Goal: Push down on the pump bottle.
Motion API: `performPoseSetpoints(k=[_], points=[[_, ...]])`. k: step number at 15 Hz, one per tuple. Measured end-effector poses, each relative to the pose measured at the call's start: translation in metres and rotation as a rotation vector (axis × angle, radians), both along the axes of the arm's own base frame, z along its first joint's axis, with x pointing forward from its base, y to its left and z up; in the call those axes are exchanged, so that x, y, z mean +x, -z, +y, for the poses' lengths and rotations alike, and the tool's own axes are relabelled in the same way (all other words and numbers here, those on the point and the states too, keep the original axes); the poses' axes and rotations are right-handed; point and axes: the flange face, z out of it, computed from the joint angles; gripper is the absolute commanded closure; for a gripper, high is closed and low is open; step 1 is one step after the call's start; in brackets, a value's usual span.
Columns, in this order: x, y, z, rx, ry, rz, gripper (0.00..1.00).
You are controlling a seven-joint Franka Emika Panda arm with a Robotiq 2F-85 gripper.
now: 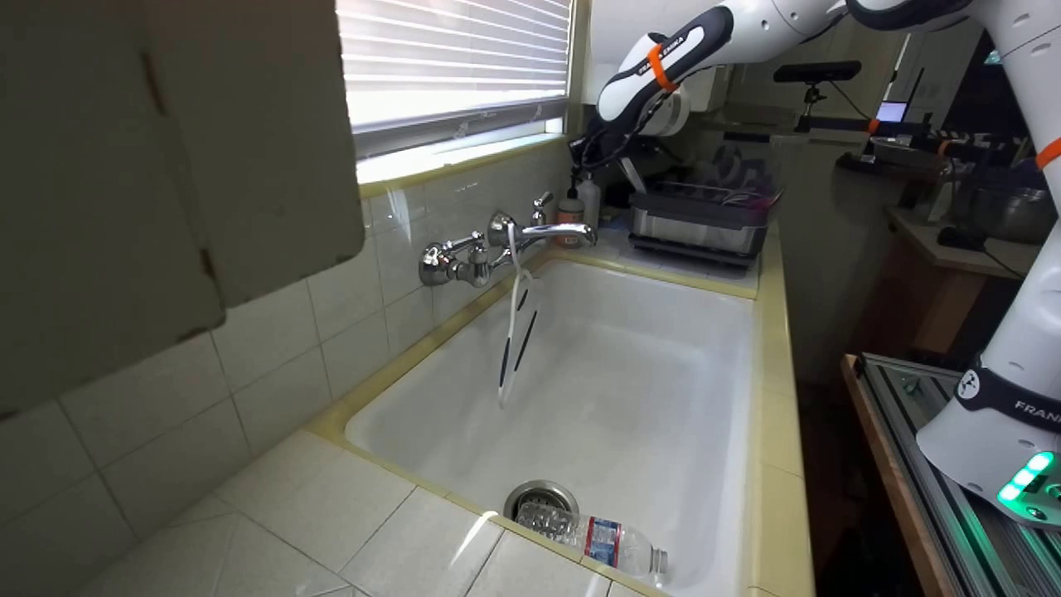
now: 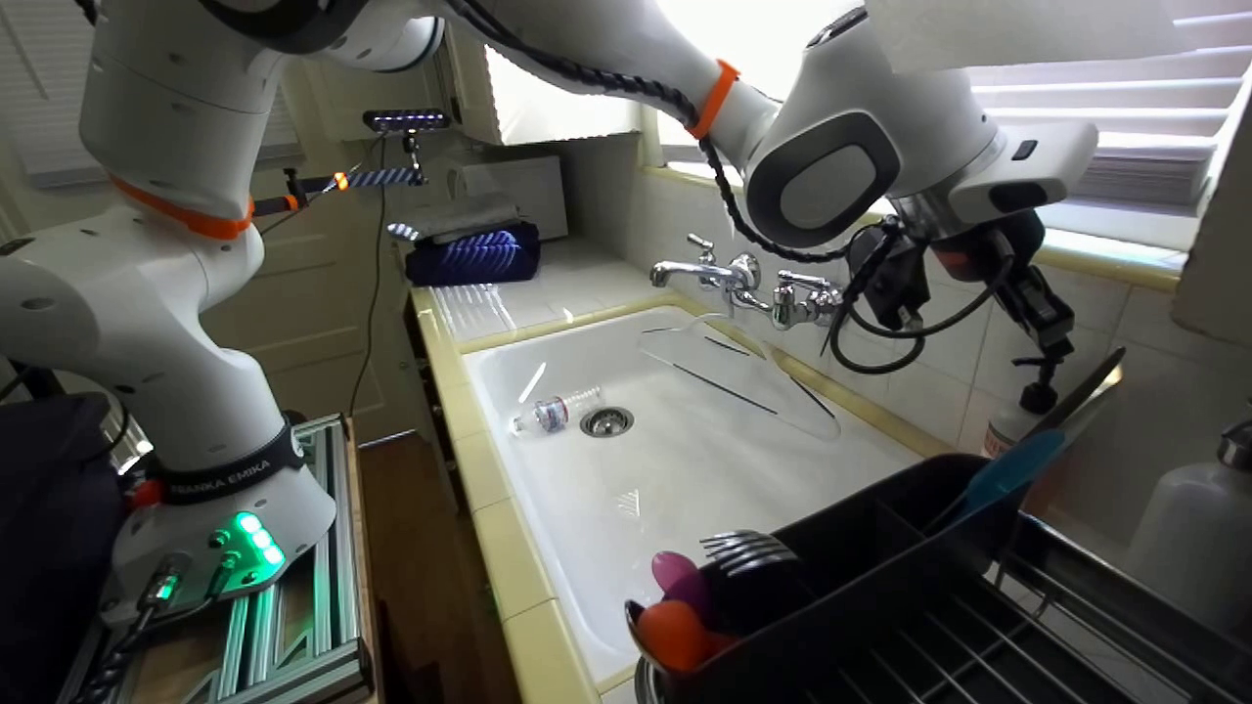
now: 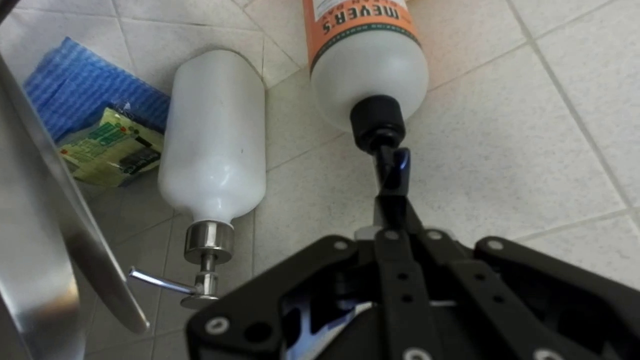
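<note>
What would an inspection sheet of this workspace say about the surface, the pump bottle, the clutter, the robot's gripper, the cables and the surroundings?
Surface: white sink set in a tiled counter.
Job's things: pump bottle, orange label, standing upright.
Clutter: clear plastic bottle lying in the sink; white dispenser, blue cloth and dish rack near the pump bottle.
Gripper: shut, its tip at the pump's top; whether it presses cannot be told.
Cables: black cables run along the robot arm, looping near the gripper.
Surroundings: window with blinds; wall faucet.
</note>
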Motion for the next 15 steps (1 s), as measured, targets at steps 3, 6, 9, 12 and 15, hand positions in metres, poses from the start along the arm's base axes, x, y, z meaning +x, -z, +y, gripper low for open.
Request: performPoseSetpoints(k=[3,6,9,12,15], points=[[0.0023,-0.0003,0.0008,0.004,-0.001,-0.006,1.00],[0.0034,0.0013,0.0010,0.007,-0.002,-0.004,1.00],[0.0037,0.0009,0.0006,0.008,-0.003,-0.002,1.00],[0.0034,0.0007,-0.0001,0.009,-0.002,0.001,1.00],[0.0030,0.0007,-0.0008,0.009,-0.001,0.003,1.00]])
